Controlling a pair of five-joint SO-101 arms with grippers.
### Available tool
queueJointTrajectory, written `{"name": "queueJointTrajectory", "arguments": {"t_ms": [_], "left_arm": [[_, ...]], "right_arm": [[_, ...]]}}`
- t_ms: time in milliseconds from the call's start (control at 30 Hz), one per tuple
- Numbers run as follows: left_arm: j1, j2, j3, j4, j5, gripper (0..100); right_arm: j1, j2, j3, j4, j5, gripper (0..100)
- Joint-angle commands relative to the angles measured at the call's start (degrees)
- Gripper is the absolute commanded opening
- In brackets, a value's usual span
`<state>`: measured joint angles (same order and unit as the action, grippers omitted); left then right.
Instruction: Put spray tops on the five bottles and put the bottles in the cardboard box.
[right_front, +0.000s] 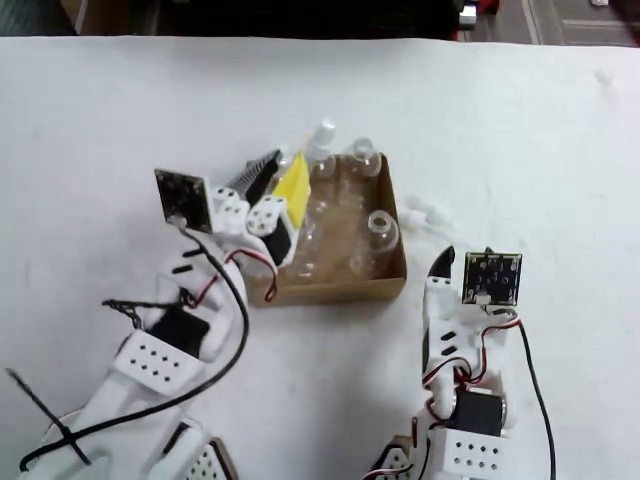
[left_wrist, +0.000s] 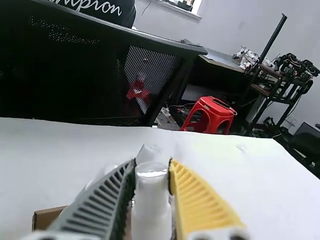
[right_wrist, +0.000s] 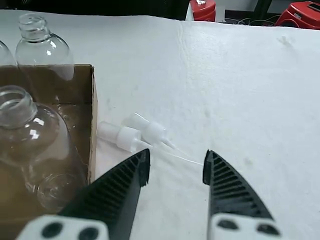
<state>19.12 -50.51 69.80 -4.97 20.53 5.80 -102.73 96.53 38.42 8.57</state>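
Observation:
The cardboard box (right_front: 393, 282) sits mid-table with several clear bottles in it, among them open-necked ones (right_front: 381, 228) (right_front: 362, 155). My left gripper (right_front: 283, 168) hangs over the box's far left corner. Its grey and yellow fingers (left_wrist: 197, 205) are shut on a white spray top (left_wrist: 150, 197); what is under the top is hidden. Another white-capped bottle (right_front: 322, 135) stands just past it. My right gripper (right_front: 443, 262) is open beside the box's right wall (right_wrist: 92, 115). Two loose spray tops (right_wrist: 120, 136) (right_wrist: 150, 131) lie on the table just beyond its tips (right_wrist: 175, 162). Open bottles (right_wrist: 42, 45) (right_wrist: 25, 125) stand inside that wall.
White cloth covers the table, with free room to the right and far side of the box. The loose spray tops (right_front: 420, 213) lie by the middle of the box's right wall. A chair and a red stool (left_wrist: 212, 112) stand beyond the table's far edge.

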Motion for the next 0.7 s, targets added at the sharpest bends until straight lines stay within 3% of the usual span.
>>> {"name": "queueJointTrajectory", "arguments": {"t_ms": [0, 200, 667], "left_arm": [[0.7, 0.0, 4.3, -12.0, -0.7, 2], [0.9, 0.0, 7.4, -14.0, -6.4, 2], [3.6, 0.0, 10.6, -14.0, -8.0, 2]], "right_arm": [[-0.5, -0.2, 0.4, 0.2, 0.0, 15.5], [-0.6, -0.2, 0.4, 0.2, 0.0, 15.5], [-0.6, -0.2, 0.4, 0.1, 0.0, 15.6]]}}
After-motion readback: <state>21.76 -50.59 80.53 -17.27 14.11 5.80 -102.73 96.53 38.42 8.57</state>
